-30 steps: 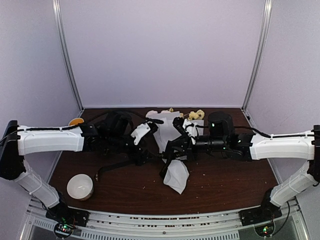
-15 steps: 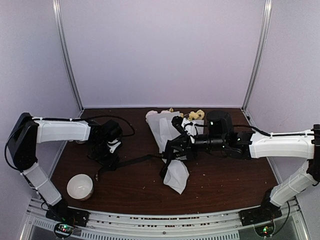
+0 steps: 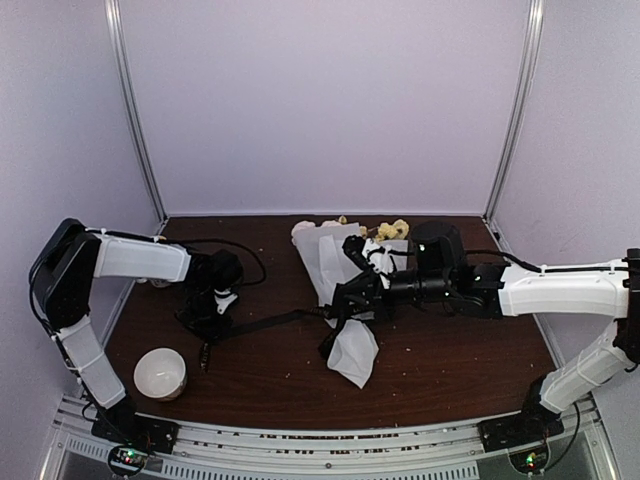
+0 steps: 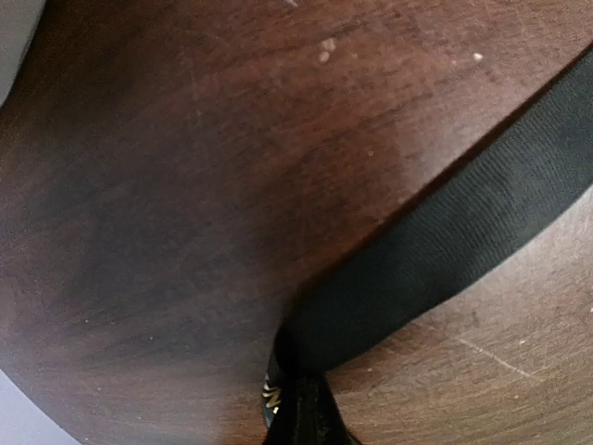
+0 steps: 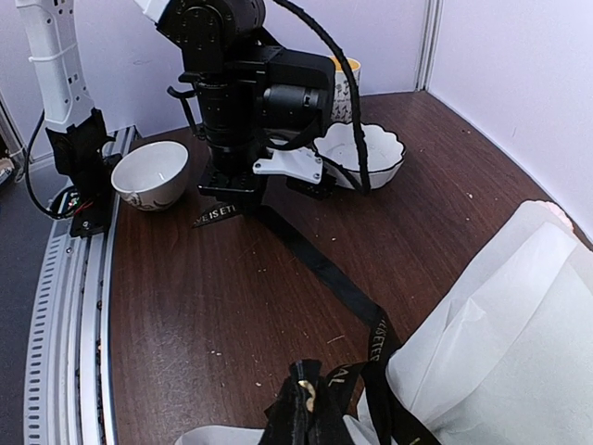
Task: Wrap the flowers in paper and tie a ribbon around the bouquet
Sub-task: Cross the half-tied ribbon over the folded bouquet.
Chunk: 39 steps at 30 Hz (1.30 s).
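The bouquet point(image 3: 340, 262) lies mid-table, a white paper point(image 5: 505, 338) cone with yellow flowers point(image 3: 392, 229) showing at its far end. The black ribbon point(image 3: 265, 323) runs from the cone's narrow part leftward across the table. My left gripper point(image 3: 212, 322) points down at the ribbon's left stretch and is shut on it; in the left wrist view the ribbon point(image 4: 435, 250) leads straight into the closed fingertips point(image 4: 306, 413). My right gripper point(image 5: 310, 408) is shut on the ribbon point(image 5: 320, 273) beside the paper, gold lettering showing at its tips.
A white bowl point(image 3: 160, 372) stands at the near left. In the right wrist view a scalloped white bowl point(image 5: 371, 153) and a cup point(image 5: 347, 79) sit behind the left gripper point(image 5: 227, 195). Walls close the table on three sides.
My left arm has pulled back leftward from the bouquet, come down on the ribbon's left stretch, and its gripper has shut on it. The right arm and bouquet have stayed put.
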{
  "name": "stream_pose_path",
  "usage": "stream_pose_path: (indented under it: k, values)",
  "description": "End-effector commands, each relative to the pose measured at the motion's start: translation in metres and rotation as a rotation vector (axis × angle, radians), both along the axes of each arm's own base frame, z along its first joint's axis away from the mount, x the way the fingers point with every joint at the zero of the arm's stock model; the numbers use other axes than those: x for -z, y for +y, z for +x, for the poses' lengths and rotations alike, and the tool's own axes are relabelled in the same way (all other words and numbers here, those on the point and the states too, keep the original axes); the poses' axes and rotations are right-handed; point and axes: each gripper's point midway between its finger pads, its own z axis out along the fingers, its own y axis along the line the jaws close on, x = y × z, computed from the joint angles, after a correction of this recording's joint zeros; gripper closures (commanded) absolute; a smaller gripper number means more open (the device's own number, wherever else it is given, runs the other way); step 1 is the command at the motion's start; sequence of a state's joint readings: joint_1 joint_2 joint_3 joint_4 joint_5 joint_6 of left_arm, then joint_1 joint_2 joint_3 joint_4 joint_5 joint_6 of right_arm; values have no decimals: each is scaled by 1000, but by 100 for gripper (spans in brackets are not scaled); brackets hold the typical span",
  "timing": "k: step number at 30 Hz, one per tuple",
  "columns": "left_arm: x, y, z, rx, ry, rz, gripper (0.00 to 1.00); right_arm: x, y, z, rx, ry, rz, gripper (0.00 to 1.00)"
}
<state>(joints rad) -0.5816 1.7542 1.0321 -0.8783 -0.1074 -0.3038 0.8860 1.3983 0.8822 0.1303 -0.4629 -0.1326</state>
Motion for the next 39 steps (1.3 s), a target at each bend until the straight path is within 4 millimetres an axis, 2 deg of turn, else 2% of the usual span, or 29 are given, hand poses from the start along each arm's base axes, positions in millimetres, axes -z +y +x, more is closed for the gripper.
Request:
stream_pose_path:
  k: [1, 2, 4, 6, 7, 10, 13, 14, 16, 18, 20, 21, 22, 23, 26, 28, 30, 32, 35, 37, 39]
  values:
    - [-2, -2, -10, 24, 8, -35, 100, -18, -2, 7, 28, -44, 20, 100]
    - [-17, -6, -2, 40, -52, -59, 100, -17, -3, 8, 37, -40, 18, 100]
    - [-62, -24, 14, 135, -201, -133, 100, -13, -3, 11, 53, -26, 8, 100]
    - [-111, -60, 12, 305, -282, -299, 100, -8, -3, 15, 64, -3, -9, 100]
    - [-144, -85, 7, 415, -325, -404, 100, -7, -2, 17, 68, 9, -11, 100]
    - [-219, -155, -39, 787, -433, -594, 100, -6, -2, 26, 90, 58, 14, 100]
    - [-274, -218, -95, 1154, -466, -784, 100, -10, -2, 37, 109, 117, 79, 100]
    - [-281, -237, -107, 1240, -448, -825, 100, -10, -2, 43, 118, 143, 96, 100]
    - [-291, -255, -117, 1330, -418, -825, 100, -10, -2, 53, 137, 185, 119, 100]
    - [-278, -251, -110, 1302, -362, -741, 100, -7, -3, 61, 162, 221, 106, 100]
    - [-252, -237, -86, 1160, -340, -658, 100, -7, -2, 62, 159, 230, 109, 100]
    - [-236, -224, -69, 1052, -319, -623, 91, -8, 0, 60, 150, 236, 116, 100]
    - [-220, -205, -47, 904, -292, -603, 62, -7, 0, 59, 145, 242, 118, 100]
    - [-202, -177, -18, 708, -253, -584, 52, -6, 0, 59, 146, 244, 117, 100]
    - [-160, -106, 21, 350, -227, -470, 44, -1, -2, 61, 162, 243, 96, 100]
    - [-136, -57, 36, 168, -265, -334, 36, -1, -2, 61, 168, 243, 81, 100]
    - [-107, -28, 32, 74, -209, -270, 34, -1, -3, 59, 168, 238, 73, 100]
    - [-77, -12, 24, 44, -146, -194, 28, -2, -3, 58, 169, 227, 68, 100]
    - [-32, 1, 8, 35, -34, -121, 25, -2, -3, 57, 167, 212, 49, 100]
    - [-14, 7, 4, 25, 6, -82, 27, -1, -3, 55, 163, 208, 29, 100]
    - [-2, 11, 5, 19, 27, -56, 33, 0, -4, 53, 156, 205, 15, 100]
